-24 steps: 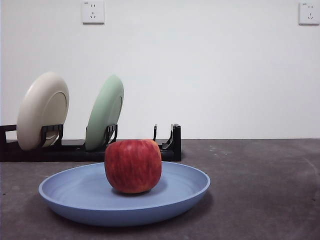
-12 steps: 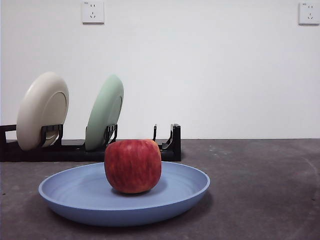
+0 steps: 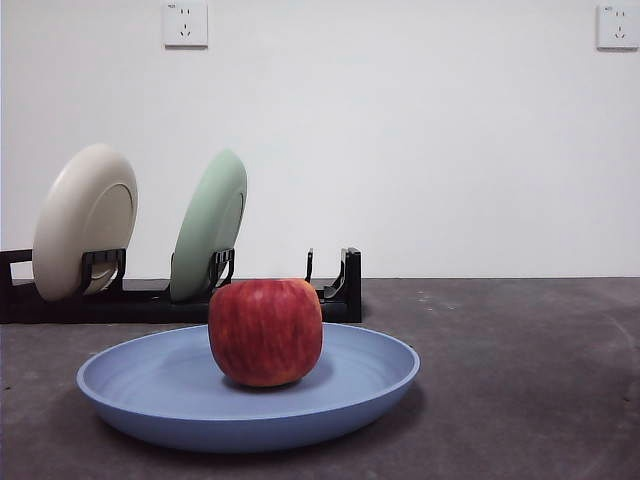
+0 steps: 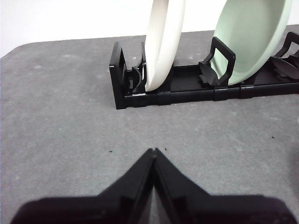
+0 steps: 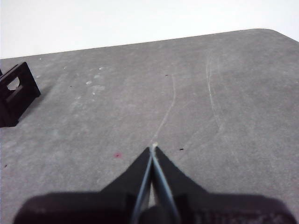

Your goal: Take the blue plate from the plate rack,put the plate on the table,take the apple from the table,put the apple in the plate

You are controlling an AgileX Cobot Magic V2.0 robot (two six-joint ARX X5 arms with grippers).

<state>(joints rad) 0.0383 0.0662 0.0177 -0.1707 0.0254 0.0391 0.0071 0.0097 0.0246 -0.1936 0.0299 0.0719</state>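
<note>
Front view: apple (image 3: 265, 332) sits in blue plate (image 3: 248, 392), probably firm and slick, so you'd grip its flanks; both grippers closed, empty.

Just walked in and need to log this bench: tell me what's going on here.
Nothing is being handled right now. The apple sits in the blue plate, which lies flat on the table in front of the plate rack. A cream plate and a pale green plate stand upright in the rack. The left pincer is shut and empty over the table near the rack's end; the right pincer is shut and empty over bare table. The job looks done.
</note>
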